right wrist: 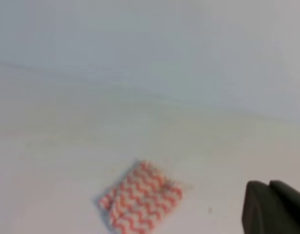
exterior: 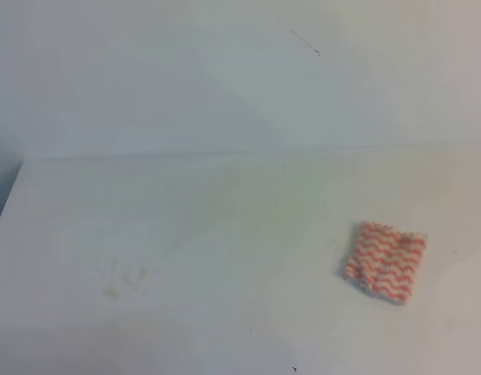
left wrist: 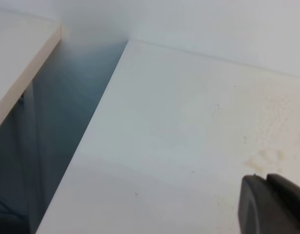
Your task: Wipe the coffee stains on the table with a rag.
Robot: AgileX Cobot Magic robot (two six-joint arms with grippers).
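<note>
The rag [exterior: 385, 262], a small cloth with red-orange and white zigzag stripes, lies flat on the right part of the white table [exterior: 248, 234]. It also shows low in the right wrist view as the rag [right wrist: 140, 200], left of my right gripper [right wrist: 269, 187], which hangs apart from it with its dark fingertips together, holding nothing. My left gripper [left wrist: 266, 181] shows only as dark fingertips pressed together at the lower right, above the table [left wrist: 164, 126]. The coffee stains are the faint pale yellowish smudges [exterior: 125, 281] on the table's left part. Neither gripper appears in the exterior high view.
The table's left edge [left wrist: 99, 117] drops into a dark gap [left wrist: 57, 122], beyond which stands a second pale surface [left wrist: 18, 58]. A white wall [exterior: 240, 70] rises behind the table. A pale smudge [left wrist: 267, 158] lies just beyond the left fingertips.
</note>
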